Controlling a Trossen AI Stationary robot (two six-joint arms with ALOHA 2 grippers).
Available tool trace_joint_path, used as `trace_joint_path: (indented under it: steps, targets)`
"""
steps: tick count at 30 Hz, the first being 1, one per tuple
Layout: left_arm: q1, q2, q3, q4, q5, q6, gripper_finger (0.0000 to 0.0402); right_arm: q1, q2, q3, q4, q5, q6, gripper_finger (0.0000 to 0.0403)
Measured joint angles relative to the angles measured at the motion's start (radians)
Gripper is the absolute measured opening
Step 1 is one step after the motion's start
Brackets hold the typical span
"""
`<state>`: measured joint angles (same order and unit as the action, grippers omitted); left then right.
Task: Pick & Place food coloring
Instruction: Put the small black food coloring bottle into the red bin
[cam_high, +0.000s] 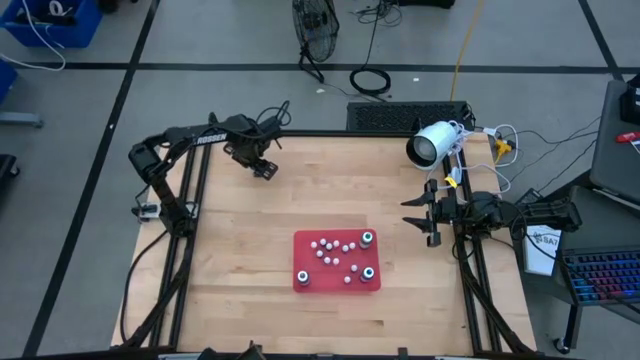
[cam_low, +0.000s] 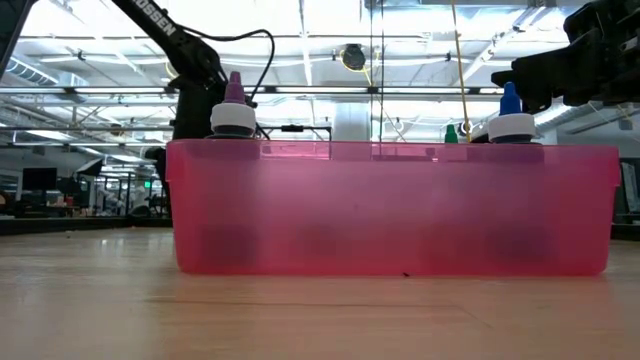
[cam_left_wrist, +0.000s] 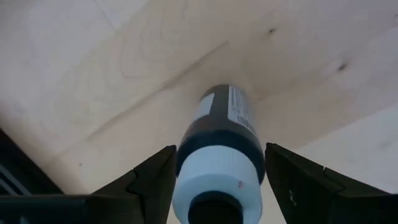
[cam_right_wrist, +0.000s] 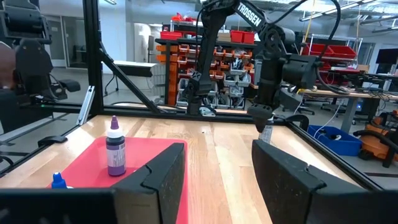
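Observation:
A red tray sits on the table's near middle; its pink wall fills the low view. In it stand dark bottles with pale caps and several tiny whitish ones. A purple bottle stands upright in the tray. My left gripper is at the table's far left, open around one dark food coloring bottle. From the right wrist view that gripper shows with the bottle below it. My right gripper waits open at the right edge, its fingers level and touching nothing. My left gripper has the dark bottle between its two fingers, one on either side of the white cap at the bottle's upper end. It comes from above, pointing down. The bottle stands upright below it; whether its base touches the table I cannot tell.
A white cylindrical device stands at the table's far right corner, with cables beside it. Black frame rails run along both sides. Bare wood lies between the tray and the left gripper.

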<state>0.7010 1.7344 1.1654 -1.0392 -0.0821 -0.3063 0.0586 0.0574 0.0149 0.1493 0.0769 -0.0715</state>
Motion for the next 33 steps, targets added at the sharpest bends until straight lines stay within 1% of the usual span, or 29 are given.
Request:
trace_joint_path:
  steps: [9,18,21,25,29,31,33]
  targets:
    - [0.0,0.0,0.0,0.019,-0.023,0.024,0.0241,0.0,0.0,0.0,0.0,0.0,0.0,0.0177]
    - [-0.001,0.0,0.0,0.051,-0.024,0.024,0.0237,0.0,0.0,0.0,0.0,0.0,0.0,0.0178]
    - [-0.003,0.0,0.0,0.05,-0.034,0.024,0.021,0.0,0.0,0.0,0.0,0.0,0.0,0.0177]
    - [-0.009,-0.001,0.001,0.051,-0.045,0.024,0.0143,0.0,0.0,0.0,0.0,0.0,0.0,0.0174]
    - [-0.029,-0.001,0.004,0.045,-0.05,0.019,0.0142,0.0,0.0,0.0,0.0,0.0,0.0,0.0175]
    - [-0.062,-0.01,0.02,0.022,-0.04,0.022,0.0142,0.0,0.0,0.0,0.0,0.0,0.0,0.0177]
    - [-0.118,-0.026,0.061,-0.017,-0.022,0.022,0.0142,0.0,0.0,0.0,0.0,0.0,0.0,0.0177]
